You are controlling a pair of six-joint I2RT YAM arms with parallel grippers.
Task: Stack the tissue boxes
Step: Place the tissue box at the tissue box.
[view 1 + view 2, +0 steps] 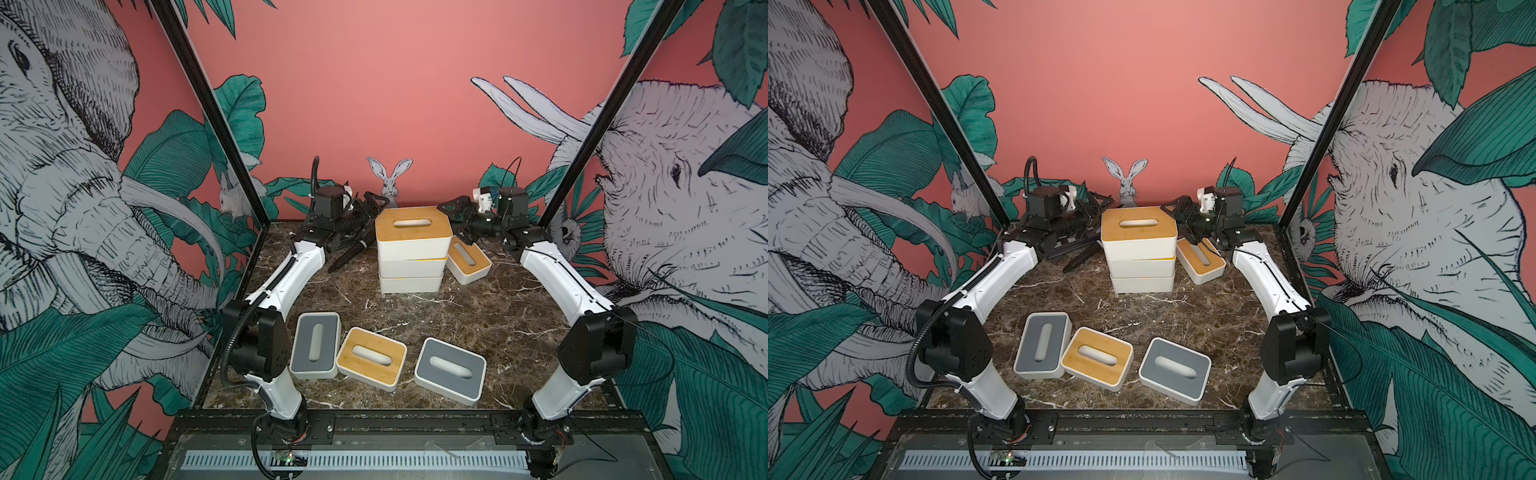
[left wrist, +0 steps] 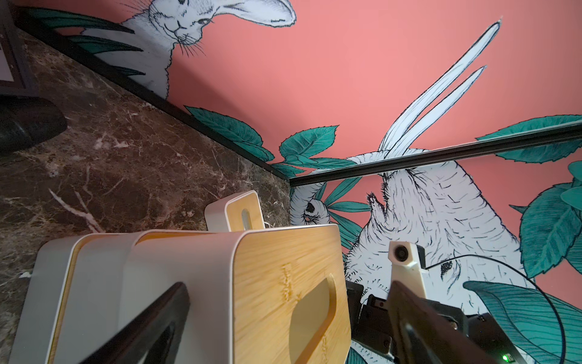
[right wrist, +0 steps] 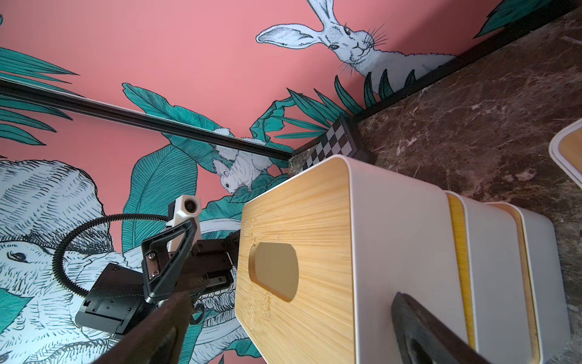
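Three white tissue boxes with bamboo lids stand stacked at the back middle, and the top box [image 1: 413, 235] [image 1: 1139, 232] is the largest. My left gripper [image 1: 374, 220] [image 2: 288, 285] is open at the stack's left end. One of its fingers [image 2: 409, 315] is above the lid and the other lies along the white side. My right gripper [image 1: 457, 222] [image 3: 293, 296] is open at the right end and straddles the top box the same way. A small bamboo-lidded box [image 1: 468, 257] lies right of the stack. Two grey-lidded boxes [image 1: 314, 345] [image 1: 450, 370] and a bamboo-lidded box [image 1: 371, 357] lie at the front.
A checkered chessboard case [image 3: 333, 141] lies at the back left under my left arm, with a black marker pen [image 1: 349, 257] beside it. The marble table [image 1: 498, 316] is walled on three sides. Black frame posts [image 1: 216, 124] stand at the back corners.
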